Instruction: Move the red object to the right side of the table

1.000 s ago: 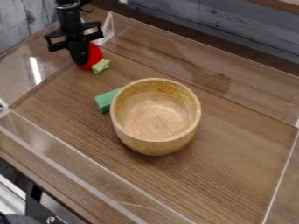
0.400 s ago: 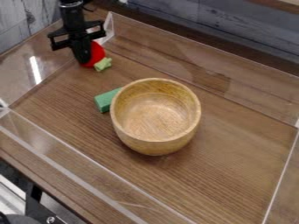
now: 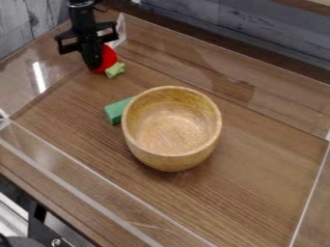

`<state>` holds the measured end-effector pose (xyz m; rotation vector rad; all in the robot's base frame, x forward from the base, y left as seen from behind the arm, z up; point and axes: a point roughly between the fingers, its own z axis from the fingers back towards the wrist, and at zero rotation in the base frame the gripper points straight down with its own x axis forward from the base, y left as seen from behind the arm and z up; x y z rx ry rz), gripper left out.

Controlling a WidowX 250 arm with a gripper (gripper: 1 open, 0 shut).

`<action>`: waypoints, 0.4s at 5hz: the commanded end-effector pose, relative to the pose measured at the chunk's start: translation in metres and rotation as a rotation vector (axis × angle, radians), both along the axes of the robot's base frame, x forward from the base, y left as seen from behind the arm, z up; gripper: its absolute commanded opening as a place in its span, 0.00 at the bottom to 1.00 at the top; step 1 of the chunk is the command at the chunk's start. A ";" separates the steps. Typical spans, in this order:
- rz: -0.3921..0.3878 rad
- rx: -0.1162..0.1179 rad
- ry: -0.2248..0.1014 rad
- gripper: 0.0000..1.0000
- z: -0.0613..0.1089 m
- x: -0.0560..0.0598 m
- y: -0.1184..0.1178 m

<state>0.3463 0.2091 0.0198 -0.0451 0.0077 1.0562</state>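
Note:
The red object [image 3: 104,64], a small round toy fruit with a green tip, sits on the table [image 3: 258,188] at the far left, close to the back corner. My gripper [image 3: 93,64] points straight down onto it. Its dark fingers are closed against the fruit's left part and hide some of it. The fruit rests on the wood; it is not lifted.
A large wooden bowl [image 3: 169,154] stands mid-table, with a flat green block [image 3: 118,110] touching its left side. Low clear acrylic walls [image 3: 307,207] border the tabletop. Bare wood lies right of the bowl and along the back.

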 end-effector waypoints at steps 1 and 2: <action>-0.021 -0.024 0.000 0.00 0.010 0.003 -0.010; -0.045 -0.048 -0.006 0.00 0.029 0.004 -0.014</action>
